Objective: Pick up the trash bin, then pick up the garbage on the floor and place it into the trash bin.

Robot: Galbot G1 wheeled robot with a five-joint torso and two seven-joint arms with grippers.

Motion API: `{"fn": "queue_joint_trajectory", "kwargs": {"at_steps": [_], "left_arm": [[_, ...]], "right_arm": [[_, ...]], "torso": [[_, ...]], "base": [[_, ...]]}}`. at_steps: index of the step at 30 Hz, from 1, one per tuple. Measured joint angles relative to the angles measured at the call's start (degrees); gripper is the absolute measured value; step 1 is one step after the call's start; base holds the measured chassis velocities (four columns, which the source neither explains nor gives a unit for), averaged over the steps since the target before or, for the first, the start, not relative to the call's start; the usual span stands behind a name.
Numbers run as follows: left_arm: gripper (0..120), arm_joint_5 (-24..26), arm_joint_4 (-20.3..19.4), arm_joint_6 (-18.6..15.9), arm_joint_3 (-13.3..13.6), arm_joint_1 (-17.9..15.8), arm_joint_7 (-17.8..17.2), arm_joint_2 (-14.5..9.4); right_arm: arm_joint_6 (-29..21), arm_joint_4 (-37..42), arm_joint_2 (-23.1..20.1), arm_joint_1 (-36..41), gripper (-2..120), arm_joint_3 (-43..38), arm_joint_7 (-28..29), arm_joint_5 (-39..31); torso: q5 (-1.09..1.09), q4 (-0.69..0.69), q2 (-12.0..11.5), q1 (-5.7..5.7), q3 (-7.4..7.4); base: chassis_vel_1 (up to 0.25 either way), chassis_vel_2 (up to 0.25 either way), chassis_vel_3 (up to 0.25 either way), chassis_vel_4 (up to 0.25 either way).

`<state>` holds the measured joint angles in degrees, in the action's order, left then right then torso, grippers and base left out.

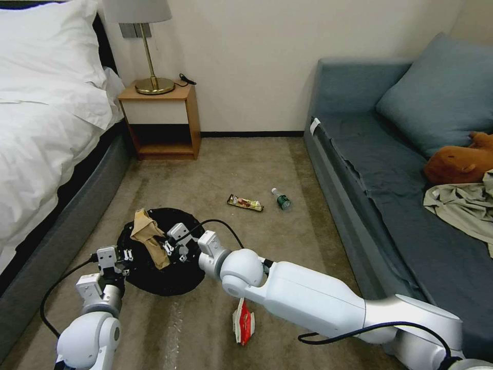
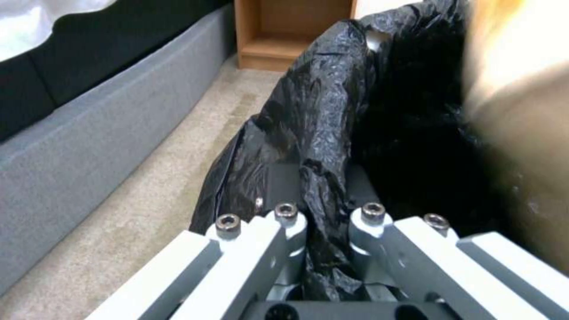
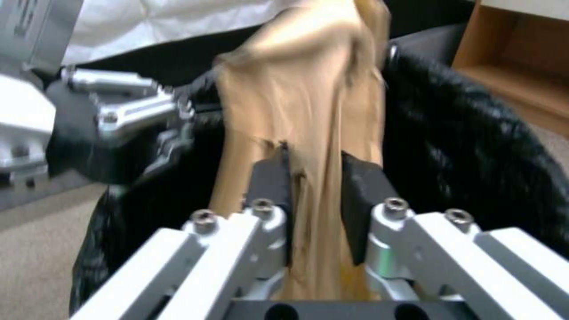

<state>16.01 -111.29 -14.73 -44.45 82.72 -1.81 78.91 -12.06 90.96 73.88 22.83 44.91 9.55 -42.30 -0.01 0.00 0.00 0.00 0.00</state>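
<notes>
The left gripper (image 1: 125, 255) pinches the crinkled black liner at the rim of the small round trash bin (image 1: 159, 280), on beige carpet between the bed and the blue sofa. The right gripper (image 1: 168, 247) clamps the crumpled brown paper bag (image 1: 149, 236) over the bin's mouth. The bin's body is hidden by the liner. The dark bar wrapper (image 1: 245, 202), green-labelled bottle (image 1: 281, 199) and red-and-white packet (image 1: 243, 321) lie on open floor.

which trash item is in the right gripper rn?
The crumpled brown paper bag, pinched in the right gripper over the trash bin. The red-and-white snack packet, dark bar wrapper and small bottle lie untouched on the carpet.
</notes>
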Motion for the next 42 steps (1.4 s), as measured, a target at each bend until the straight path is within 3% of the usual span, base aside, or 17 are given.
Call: {"fn": "queue_joint_trajectory", "kwargs": {"at_steps": [11,16,21,23,25,28,30,37,42], "left_arm": [[3,1.79,0.15,0.19,-0.99,0.30,0.04,-1.58],[3,2.50,0.61,0.21,-1.90,0.12,0.03,-2.00],[3,4.04,1.77,0.22,-3.71,-0.42,-0.72,-2.73],[3,4.25,1.89,0.22,-3.98,-0.43,-0.83,-2.83],[3,4.78,2.01,0.23,-4.89,-0.44,-1.19,-2.94],[3,4.84,2.10,0.33,-5.34,-0.42,-1.20,-2.93],[3,4.92,3.28,1.34,-6.37,-0.47,-1.08,-3.17],[3,5.25,4.64,1.62,-7.79,-0.36,-0.87,-3.95],[3,5.48,2.95,1.15,-8.06,0.32,-0.79,-3.74]], "right_arm": [[-0.47,-0.53,-0.28,1.85,62,-0.16,1.27,2.18],[-1.76,0.08,-1.19,1.94,76,-0.87,1.88,2.45],[-5.33,2.76,-4.79,3.28,96,-2.87,3.57,3.27],[-5.72,3.23,-5.63,3.63,98,-3.39,3.70,3.31],[-7.92,4.64,-10.01,5.32,100,-5.86,4.36,3.88],[-9.42,5.10,-12.74,6.48,100,-7.27,4.76,5.18],[-11.56,4.51,-16.51,9.86,100,-9.25,5.48,9.43],[-13.99,2.38,-17.10,14.83,100,-10.37,7.71,10.65],[-16.60,1.04,-15.38,16.40,100,-10.43,8.26,8.63]], "torso": [[0.01,0.00,0.00,0.00,0.00],[0.01,0.00,0.00,0.00,0.00],[0.01,0.00,0.00,0.00,0.00],[0.02,0.01,0.00,0.00,0.00],[0.02,0.00,0.00,0.00,0.00],[0.02,-0.01,0.00,0.00,0.00],[0.02,-0.02,0.00,0.00,-0.01],[0.02,-0.01,0.00,0.00,-0.01],[0.01,-0.01,0.00,0.00,-0.01]], "base": [[0.000,0.000,0.000,0.000],[0.000,0.000,0.000,0.000],[0.000,0.000,0.000,0.000],[0.000,0.000,0.000,0.000],[0.000,0.000,0.000,0.000],[0.000,0.000,0.000,0.000],[0.000,0.000,0.000,0.000],[0.000,0.000,0.000,0.000],[0.000,0.000,0.000,0.000]]}}
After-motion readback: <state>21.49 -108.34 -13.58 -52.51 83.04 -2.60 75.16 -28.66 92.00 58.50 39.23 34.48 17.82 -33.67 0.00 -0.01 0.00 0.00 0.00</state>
